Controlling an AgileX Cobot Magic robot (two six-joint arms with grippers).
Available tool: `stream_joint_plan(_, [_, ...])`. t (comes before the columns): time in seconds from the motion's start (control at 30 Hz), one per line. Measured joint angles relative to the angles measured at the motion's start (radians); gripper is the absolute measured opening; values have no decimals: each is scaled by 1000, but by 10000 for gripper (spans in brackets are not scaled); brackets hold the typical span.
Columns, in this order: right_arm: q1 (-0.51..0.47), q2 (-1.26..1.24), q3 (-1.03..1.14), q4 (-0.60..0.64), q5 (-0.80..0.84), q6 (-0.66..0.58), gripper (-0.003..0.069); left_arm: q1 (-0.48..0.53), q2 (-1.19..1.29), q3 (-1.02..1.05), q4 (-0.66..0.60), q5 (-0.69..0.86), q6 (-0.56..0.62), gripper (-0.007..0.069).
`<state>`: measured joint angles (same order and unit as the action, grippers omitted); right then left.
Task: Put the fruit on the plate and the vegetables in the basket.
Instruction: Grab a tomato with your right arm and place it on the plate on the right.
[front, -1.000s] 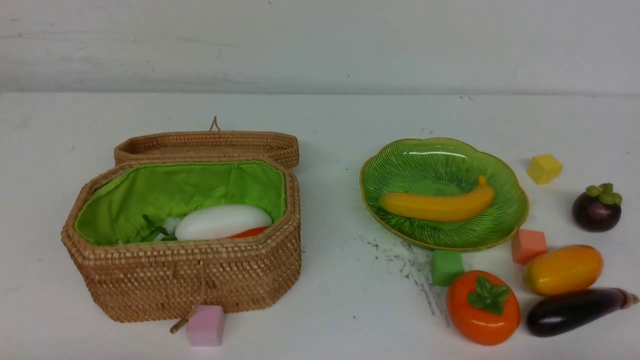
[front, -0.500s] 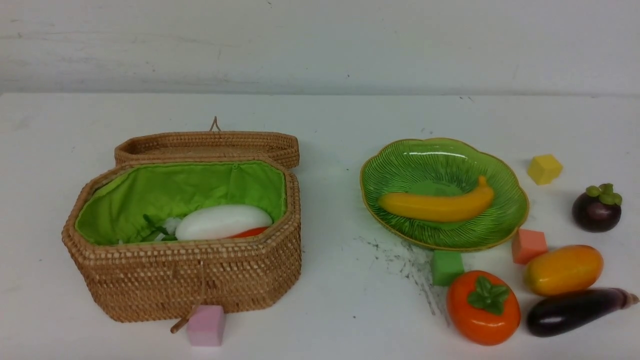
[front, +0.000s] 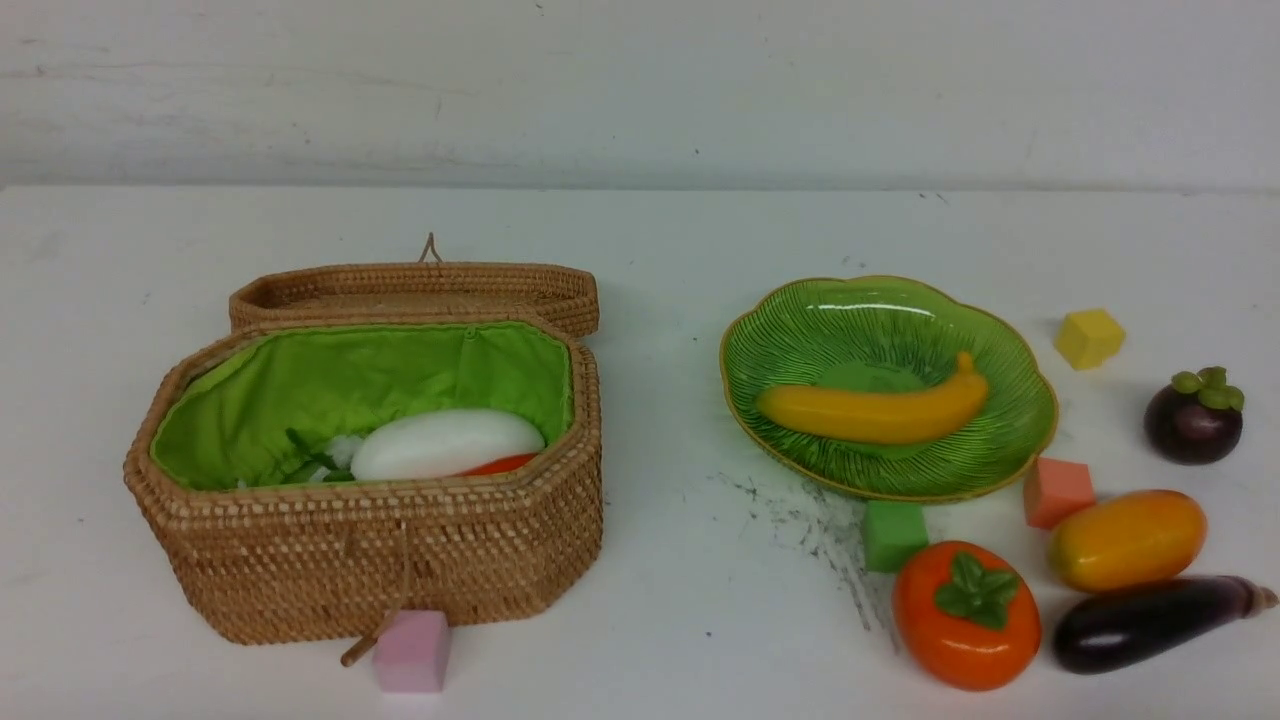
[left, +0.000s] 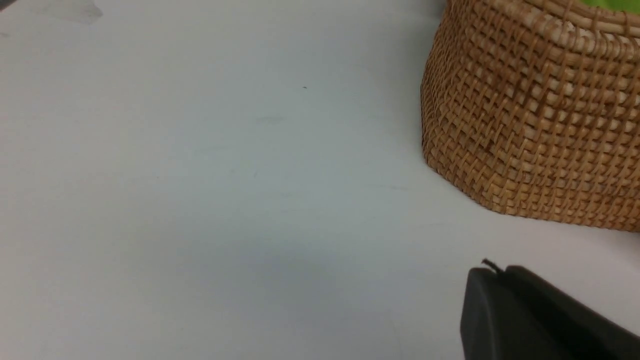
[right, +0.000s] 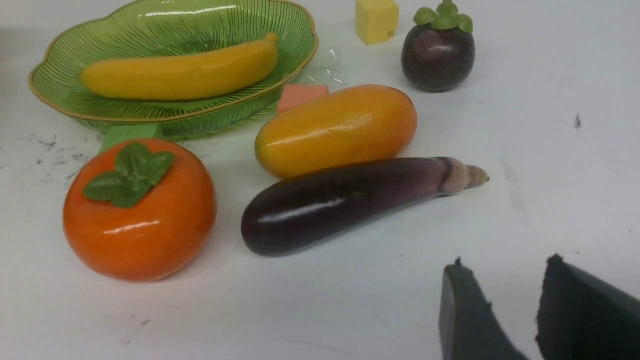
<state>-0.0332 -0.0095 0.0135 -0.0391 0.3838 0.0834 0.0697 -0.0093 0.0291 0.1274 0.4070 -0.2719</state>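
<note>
Fruit numbers four: banana (front: 875, 410) on the plate (front: 800, 350); persimmon (front: 965, 615), mango (front: 1127, 540) and mangosteen (front: 1193, 420) on the table (front: 680, 620) near it. Nothing has shifted in the last second, so sorting looks paused. Vegetables number three: radish (front: 445, 443) and carrot (front: 500, 464) in the basket (front: 400, 560), eggplant (front: 1150, 622) outside (just beside the mango). Left gripper (left: 492, 272) is closed, empty; right gripper (right: 505, 265) has its jaws apart, empty.

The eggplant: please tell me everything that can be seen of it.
The eggplant is long, glossy and dark purple, fading to a pale brownish pointed tip; it looks like smooth plastic. It lies on its side on the white table, tip toward the robot's right. The mango behind it seems to touch it; the persimmon lies apart.
</note>
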Motion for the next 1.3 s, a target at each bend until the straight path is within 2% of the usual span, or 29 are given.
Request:
stream_joint_plan(0.2, [0, 0, 8, -17, -56, 0, 242, 0, 0, 0, 0, 0, 0, 15])
stream_joint_plan(0.43, [0, 0, 11, -17, -294, 45, 243, 0, 0, 0, 0, 0, 0, 22])
stream_joint_plan(0.63, [0, 0, 11, -24, -436, 65, 243, 0, 0, 0, 0, 0, 0, 26])
stream_joint_plan(0.83, [0, 0, 11, -24, -488, 74, 243, 0, 0, 0, 0, 0, 0, 28])
stream_joint_plan(0.93, [0, 0, 11, -10, -546, 128, 243, 0, 0, 0, 0, 0, 0, 29])
stream_joint_plan(1.07, [0, 0, 5, 30, -664, 260, 243, 0, 0, 0, 0, 0, 0, 36])
stream_joint_plan(1.23, [0, 4, -118, 56, -606, 370, 243, 0, 0, 0, 0, 0, 0, 39])
stream_joint_plan(1.3, [0, 48, -265, 58, -492, 395, 243, 0, 0, 0, 0, 0, 0, 39])
